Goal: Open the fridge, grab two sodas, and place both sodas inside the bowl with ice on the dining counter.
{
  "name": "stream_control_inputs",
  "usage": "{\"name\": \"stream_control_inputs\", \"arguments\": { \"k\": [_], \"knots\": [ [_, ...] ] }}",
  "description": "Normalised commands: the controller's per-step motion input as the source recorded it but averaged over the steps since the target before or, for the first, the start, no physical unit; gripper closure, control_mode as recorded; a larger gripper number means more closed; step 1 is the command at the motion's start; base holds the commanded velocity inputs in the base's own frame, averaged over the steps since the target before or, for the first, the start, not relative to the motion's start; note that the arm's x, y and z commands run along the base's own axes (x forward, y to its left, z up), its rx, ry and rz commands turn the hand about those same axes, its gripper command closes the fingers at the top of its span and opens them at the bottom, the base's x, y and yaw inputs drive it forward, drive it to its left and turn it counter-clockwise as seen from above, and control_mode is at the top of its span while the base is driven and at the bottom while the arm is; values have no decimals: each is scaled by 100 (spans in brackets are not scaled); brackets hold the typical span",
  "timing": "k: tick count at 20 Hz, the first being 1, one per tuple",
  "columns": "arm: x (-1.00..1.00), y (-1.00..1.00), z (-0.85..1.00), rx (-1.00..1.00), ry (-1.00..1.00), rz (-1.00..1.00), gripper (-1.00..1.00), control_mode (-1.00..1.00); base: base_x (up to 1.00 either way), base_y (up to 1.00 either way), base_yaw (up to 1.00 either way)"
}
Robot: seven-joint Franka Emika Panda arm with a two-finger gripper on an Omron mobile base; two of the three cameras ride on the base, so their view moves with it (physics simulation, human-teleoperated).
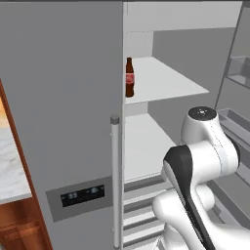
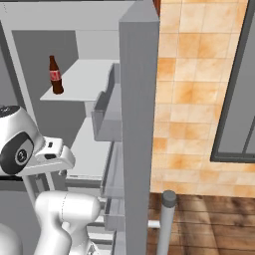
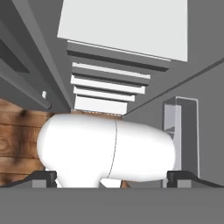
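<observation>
Fridge [image 1: 63,122]: flat matte grey, right door swung wide, left door shut with a round vertical bar handle [image 1: 115,180] and a dark dispenser panel [image 1: 83,195]. One soda [image 1: 129,78], a dark brown glass bottle with narrow neck and red label, upright at the front left corner of a smooth pale shelf [image 1: 166,80], bare room to its right. End effector [image 3: 112,180] spread wide, gripping nothing, pointing down toward stepped grey drawers [image 3: 109,85] and wood-plank floor [image 3: 17,140].
</observation>
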Motion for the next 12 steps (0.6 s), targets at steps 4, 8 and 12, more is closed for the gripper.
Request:
{"name": "stream_control_inputs", "arguments": {
  "k": [4,8,12],
  "knots": [
    [0,0,0,0,0,0,-100,100,67,0,15],
    [0,0,0,0,0,0,-100,100,37,-7,17],
    [0,-6,6,8,-30,19,-100,-100,1,-2,5]
  ]
}}
